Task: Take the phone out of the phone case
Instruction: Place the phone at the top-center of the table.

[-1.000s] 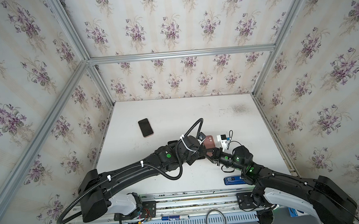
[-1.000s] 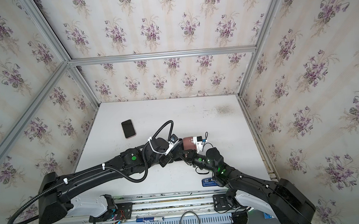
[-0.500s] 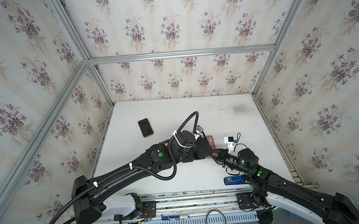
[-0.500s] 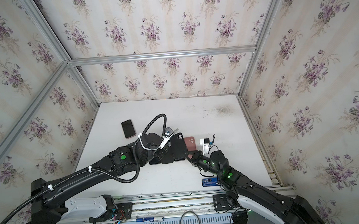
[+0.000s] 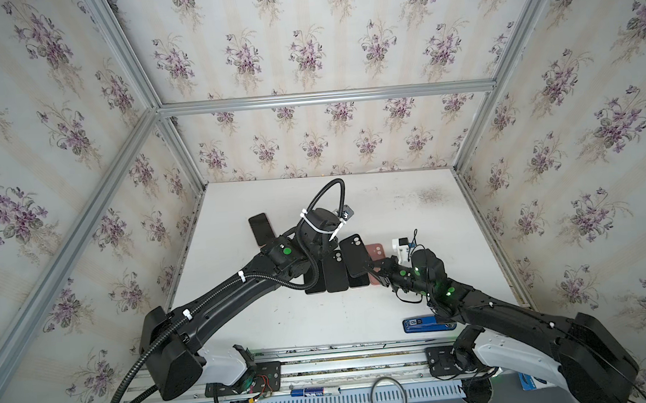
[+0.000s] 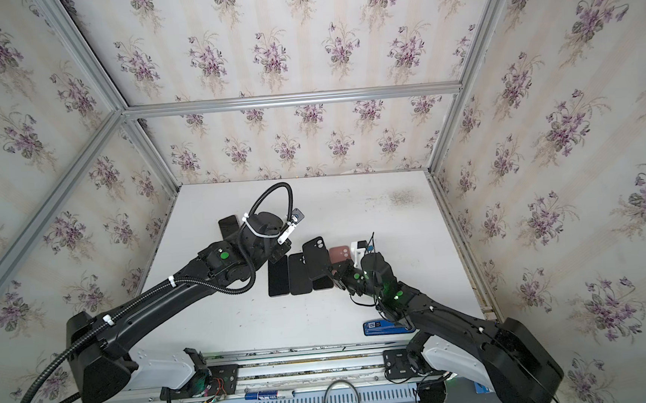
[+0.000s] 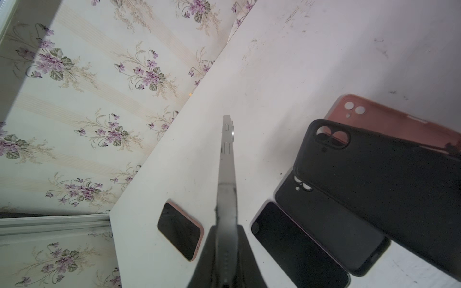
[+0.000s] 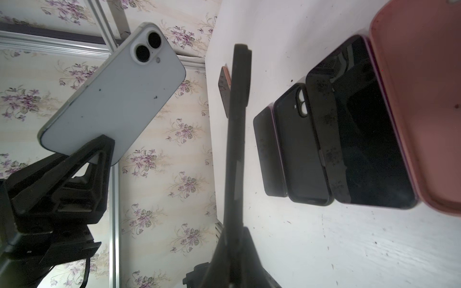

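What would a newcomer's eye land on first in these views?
The pale blue twin-lens phone, bare, is held up off the white table in the left jaws. Close by, the empty black soft case hangs from the right jaws over a row of dark handsets and a pink case.

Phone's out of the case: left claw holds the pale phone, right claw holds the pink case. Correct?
Not quite. The right claw is shut on the black case, not the pink one, as a top view shows. The pink case lies on the table. The rest stands: in the right wrist view the left claw holds the pale phone, which is out of the case.
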Action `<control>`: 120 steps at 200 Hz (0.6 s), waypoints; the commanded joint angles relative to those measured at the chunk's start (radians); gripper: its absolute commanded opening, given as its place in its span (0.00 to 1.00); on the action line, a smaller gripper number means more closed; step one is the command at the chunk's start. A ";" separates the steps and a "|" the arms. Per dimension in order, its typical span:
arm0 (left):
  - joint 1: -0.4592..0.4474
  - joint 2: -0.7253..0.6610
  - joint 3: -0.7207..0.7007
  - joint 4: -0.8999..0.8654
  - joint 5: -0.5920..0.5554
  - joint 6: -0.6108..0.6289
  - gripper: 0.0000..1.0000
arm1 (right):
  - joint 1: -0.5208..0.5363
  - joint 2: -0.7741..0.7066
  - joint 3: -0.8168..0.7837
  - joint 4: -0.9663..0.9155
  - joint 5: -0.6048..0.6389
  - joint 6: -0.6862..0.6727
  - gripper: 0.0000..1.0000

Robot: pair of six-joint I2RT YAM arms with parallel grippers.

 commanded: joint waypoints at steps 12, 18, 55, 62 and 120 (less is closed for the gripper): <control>0.058 0.042 -0.005 0.048 -0.003 0.140 0.00 | -0.013 0.186 0.105 0.137 -0.058 0.004 0.00; 0.065 0.051 -0.011 0.055 -0.011 0.155 0.00 | -0.014 0.227 0.123 0.160 -0.058 0.016 0.00; 0.100 0.083 -0.065 0.139 -0.034 0.221 0.00 | -0.017 0.434 0.227 0.235 -0.042 0.083 0.00; 0.109 0.095 -0.069 0.146 -0.037 0.227 0.00 | -0.019 0.465 0.236 0.251 -0.035 0.092 0.00; 0.127 0.186 -0.095 0.226 -0.070 0.295 0.00 | -0.057 0.617 0.380 0.200 -0.034 0.095 0.00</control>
